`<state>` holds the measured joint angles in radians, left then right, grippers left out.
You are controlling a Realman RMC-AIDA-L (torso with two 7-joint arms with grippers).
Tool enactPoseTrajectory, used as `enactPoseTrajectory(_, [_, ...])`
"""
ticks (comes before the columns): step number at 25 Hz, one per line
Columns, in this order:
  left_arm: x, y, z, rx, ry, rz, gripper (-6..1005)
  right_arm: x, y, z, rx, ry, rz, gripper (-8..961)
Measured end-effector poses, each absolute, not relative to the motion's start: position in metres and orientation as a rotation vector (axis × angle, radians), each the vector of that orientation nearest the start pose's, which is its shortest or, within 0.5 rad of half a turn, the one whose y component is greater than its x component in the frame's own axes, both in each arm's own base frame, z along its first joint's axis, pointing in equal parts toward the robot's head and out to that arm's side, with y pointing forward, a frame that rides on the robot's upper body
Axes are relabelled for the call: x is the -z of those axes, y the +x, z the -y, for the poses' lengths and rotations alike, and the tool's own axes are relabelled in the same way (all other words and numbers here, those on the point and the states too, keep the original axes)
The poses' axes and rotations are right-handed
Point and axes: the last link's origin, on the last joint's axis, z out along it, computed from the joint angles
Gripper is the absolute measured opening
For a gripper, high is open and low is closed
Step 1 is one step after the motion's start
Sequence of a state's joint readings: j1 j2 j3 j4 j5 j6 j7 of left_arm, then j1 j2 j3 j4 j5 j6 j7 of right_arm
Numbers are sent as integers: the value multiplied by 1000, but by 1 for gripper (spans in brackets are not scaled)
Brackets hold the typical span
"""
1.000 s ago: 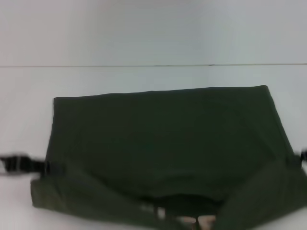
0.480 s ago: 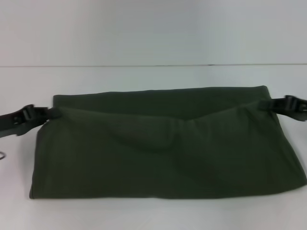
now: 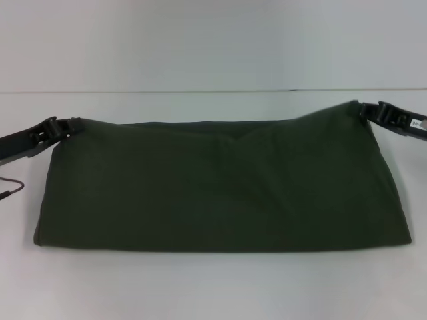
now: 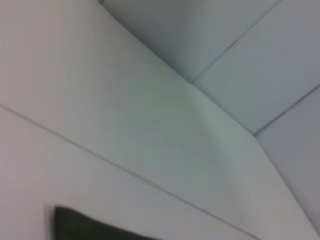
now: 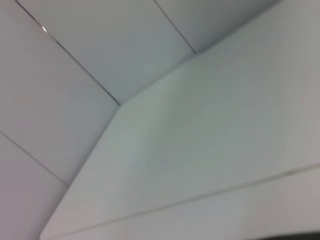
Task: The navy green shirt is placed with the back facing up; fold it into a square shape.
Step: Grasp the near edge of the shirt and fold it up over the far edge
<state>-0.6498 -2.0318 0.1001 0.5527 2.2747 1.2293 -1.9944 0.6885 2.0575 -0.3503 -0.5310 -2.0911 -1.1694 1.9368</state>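
The navy green shirt (image 3: pixel 220 187) lies folded over into a wide dark olive band across the white table (image 3: pixel 213 287), plain side up. My left gripper (image 3: pixel 72 125) is shut on its far left corner. My right gripper (image 3: pixel 362 109) is shut on its far right corner, which is lifted a little above the far edge. The folded-over layer reaches the shirt's far edge. A dark corner of the shirt (image 4: pixel 80 227) shows in the left wrist view. The right wrist view shows only table and wall.
The table's far edge (image 3: pixel 213 91) meets a pale wall behind the shirt. A thin dark cable (image 3: pixel 10 189) lies at the left edge of the head view. Bare table runs in front of the shirt's near fold.
Both grippers have carried the shirt's near edge up and away from me, over the shirt to its far edge. The shirt went from a lifted flap to a folded band with its top layer still held up.
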Motion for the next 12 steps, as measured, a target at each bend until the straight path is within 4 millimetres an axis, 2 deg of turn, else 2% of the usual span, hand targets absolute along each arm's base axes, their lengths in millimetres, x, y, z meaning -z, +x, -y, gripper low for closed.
enactPoseTrajectory(7, [-54, -321, -393, 924, -1783, 1474, 38, -17, 267, -419, -902, -2003, -1344, 28])
enactPoseTrajectory(12, [-57, -323, -399, 931, -1736, 1442, 37, -13, 270, -424, -870, -1970, -1341, 28])
